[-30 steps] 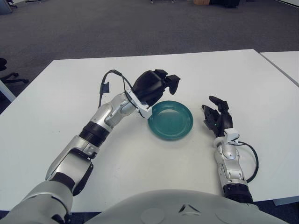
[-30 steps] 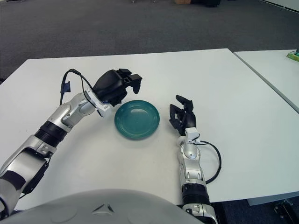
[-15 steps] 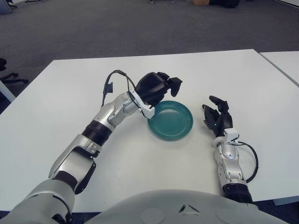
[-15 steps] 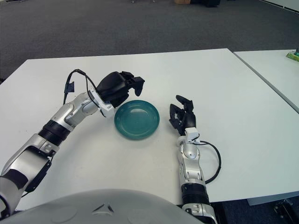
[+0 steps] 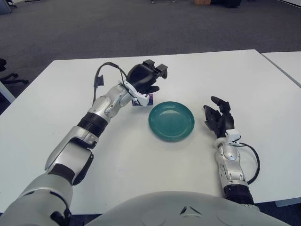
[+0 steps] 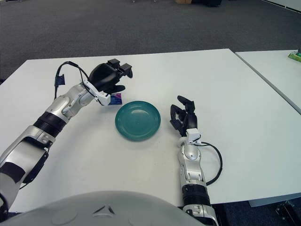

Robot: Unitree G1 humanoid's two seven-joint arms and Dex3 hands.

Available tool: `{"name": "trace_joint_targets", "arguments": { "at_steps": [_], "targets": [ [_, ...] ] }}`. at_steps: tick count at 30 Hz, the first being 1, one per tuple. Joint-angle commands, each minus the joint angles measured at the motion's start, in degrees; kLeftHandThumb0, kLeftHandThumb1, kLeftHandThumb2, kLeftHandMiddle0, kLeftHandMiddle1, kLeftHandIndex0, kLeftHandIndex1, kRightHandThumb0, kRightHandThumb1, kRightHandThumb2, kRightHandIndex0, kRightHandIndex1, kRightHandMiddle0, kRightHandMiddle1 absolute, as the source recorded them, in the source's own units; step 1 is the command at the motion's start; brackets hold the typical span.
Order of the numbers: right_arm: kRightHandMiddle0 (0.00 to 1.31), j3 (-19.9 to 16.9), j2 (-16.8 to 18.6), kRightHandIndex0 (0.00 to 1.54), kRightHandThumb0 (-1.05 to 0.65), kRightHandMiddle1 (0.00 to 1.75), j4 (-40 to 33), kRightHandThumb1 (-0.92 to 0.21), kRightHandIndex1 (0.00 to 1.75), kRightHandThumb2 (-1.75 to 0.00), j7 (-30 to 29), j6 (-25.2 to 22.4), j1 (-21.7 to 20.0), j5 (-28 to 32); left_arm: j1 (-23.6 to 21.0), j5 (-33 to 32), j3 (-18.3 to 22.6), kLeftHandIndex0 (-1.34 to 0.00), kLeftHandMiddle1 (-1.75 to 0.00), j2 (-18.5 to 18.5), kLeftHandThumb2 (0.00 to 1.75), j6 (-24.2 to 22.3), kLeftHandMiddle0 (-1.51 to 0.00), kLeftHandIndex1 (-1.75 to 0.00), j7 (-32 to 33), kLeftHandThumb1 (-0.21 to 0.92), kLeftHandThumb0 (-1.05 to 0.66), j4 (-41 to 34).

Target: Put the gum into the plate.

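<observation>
— What sits closest to you on the desk?

— My right hand, just to the right of the teal plate. It stands palm-up on its forearm with the fingers loosely spread, and it holds nothing. A black cable loops out from that forearm over the white top.

— And the plate itself?

— It lies flat in the middle of the desk, with nothing in it. The desk around it is plain white and smooth.

— Where is the gum?

— Just beyond the plate's far left rim. A small purple-and-white packet of gum lies on the desk there, partly hidden under my left hand. It is outside the plate.

— What is the left hand doing?

— It hovers over the gum, farther from me than the plate and to its left, with the arm stretched across the desk. The fingers are parted and bent forward, gripping nothing that I can see.

— And past the desk?

— Grey carpet runs to the far end of the room. A second white table stands to the right of the plate's desk, with a narrow gap between them.
</observation>
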State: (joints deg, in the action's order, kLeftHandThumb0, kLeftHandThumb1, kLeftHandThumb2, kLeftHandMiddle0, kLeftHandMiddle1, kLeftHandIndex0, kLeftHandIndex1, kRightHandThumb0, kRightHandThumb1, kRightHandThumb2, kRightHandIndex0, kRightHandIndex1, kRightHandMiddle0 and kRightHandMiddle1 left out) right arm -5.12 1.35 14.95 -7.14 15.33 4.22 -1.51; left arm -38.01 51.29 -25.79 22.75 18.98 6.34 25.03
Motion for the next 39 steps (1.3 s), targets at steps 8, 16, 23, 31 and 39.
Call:
{"name": "trace_joint_targets", "arguments": {
  "at_steps": [8,16,23,31,39],
  "targets": [
    [0.07,0.19,0.19,0.38,-0.5,0.96,5.17,-0.86,0.53,-0.64,-0.21,-4.27,1.65,-0.23,-2.42,-0.62,-0.24,0.0,-0.01,0.78,0.44,-3.19,-0.01,-0.12,-2.35,0.92,-1.05,7.45],
    [0.07,0.35,-0.21,0.37,-0.53,0.96,5.91,-0.89,0.47,-0.57,-0.35,-3.76,1.3,-0.61,-3.1,-1.92,-0.2,0.0,0.0,-0.23,0.44,-2.46,0.0,-0.01,0.75,0.92,-1.05,13.28],
    [0.07,0.3,-0.26,0.39,-0.53,0.96,6.01,-0.89,0.46,-0.56,-0.4,-3.72,1.27,-0.44,-3.49,-3.31,-0.28,0.0,0.0,-0.71,0.42,-2.3,0.0,0.0,0.12,0.92,-1.05,15.3],
    [0.08,0.15,-0.43,0.42,-0.54,0.97,5.81,-0.9,0.46,-0.55,-0.07,-3.62,1.53,-0.17,-3.64,-5.27,-0.81,-0.03,0.0,-0.64,0.41,-1.2,-0.01,-0.02,-2.47,0.92,-1.05,17.91],
    [0.09,0.14,-0.44,0.44,-0.55,0.96,5.05,-0.91,0.46,-0.54,0.23,-4.05,1.94,0.06,-3.39,-5.5,-1.99,-0.06,-0.02,-0.73,0.41,-1.0,-0.05,-0.04,-4.56,0.92,-1.05,19.74]
  ]
}}
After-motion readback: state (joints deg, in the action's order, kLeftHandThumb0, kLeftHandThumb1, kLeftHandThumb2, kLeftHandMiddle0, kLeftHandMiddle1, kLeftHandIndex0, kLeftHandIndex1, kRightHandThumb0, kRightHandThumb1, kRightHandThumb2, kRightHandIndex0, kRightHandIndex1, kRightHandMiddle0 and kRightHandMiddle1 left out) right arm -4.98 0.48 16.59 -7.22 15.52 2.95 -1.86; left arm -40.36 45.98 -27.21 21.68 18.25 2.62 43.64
